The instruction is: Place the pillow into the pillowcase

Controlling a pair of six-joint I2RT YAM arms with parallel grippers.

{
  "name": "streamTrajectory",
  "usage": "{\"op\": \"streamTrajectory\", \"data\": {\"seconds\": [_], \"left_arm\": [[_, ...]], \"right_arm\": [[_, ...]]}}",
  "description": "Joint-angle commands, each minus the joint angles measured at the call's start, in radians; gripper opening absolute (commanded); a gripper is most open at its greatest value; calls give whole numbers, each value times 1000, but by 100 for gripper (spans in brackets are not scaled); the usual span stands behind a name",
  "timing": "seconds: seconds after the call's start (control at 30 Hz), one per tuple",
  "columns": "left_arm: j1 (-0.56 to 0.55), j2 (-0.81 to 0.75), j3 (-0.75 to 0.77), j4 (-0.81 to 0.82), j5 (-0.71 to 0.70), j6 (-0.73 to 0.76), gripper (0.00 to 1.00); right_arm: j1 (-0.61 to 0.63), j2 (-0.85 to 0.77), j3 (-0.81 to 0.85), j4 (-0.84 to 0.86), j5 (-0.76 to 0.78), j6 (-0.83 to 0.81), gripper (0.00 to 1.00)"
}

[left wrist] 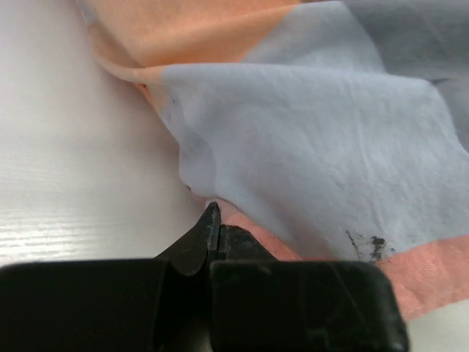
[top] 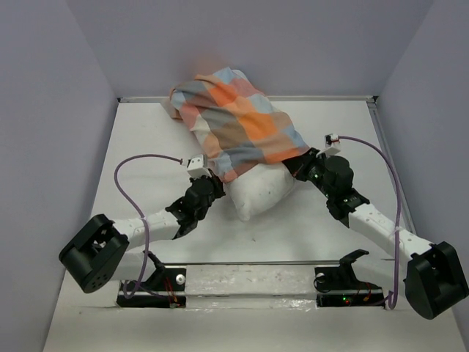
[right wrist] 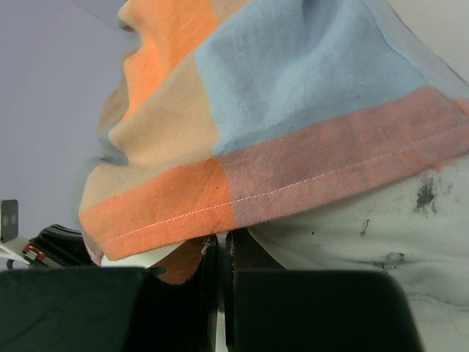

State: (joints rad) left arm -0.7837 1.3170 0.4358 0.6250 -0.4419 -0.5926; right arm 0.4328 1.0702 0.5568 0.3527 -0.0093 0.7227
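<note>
The checked pillowcase (top: 242,128) lies diagonally across the table and covers most of the white pillow (top: 260,192). The pillow's near end sticks out of the opening. My left gripper (top: 211,174) sits at the opening's left edge. In the left wrist view it (left wrist: 214,216) is shut, its tips pinching the orange hem of the pillowcase (left wrist: 308,147). My right gripper (top: 299,163) is at the opening's right edge. It (right wrist: 223,246) is shut on the hem of the pillowcase (right wrist: 278,88), right above the smudged pillow (right wrist: 352,249).
The white table (top: 146,132) is boxed in by grey walls at the left, back and right. A raised rim (top: 308,97) runs along its far edge. Purple cables loop out from both arms, and the mounting bar (top: 249,282) lies along the near edge.
</note>
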Motion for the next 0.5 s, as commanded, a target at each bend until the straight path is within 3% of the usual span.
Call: {"op": "streamTrajectory", "data": {"seconds": [0.0,0.17,0.27,0.3,0.37,0.47], "left_arm": [[15,-126,-57,142,-55,27,0],[26,-197,-120,101,64,13,2],[26,-193,-152,73,137,-32,29],[26,-191,-175,74,144,-56,46],[26,-179,-193,96,138,-64,60],[29,-150,-192,134,152,-55,68]], "right_arm": [[-6,-18,2,106,-58,9,0],[-6,-29,0,101,-75,7,0],[-6,-36,12,86,-61,-3,0],[-6,-39,15,85,-58,-3,0],[-6,-45,15,85,-61,-3,0],[-6,-42,17,83,-63,-5,0]]}}
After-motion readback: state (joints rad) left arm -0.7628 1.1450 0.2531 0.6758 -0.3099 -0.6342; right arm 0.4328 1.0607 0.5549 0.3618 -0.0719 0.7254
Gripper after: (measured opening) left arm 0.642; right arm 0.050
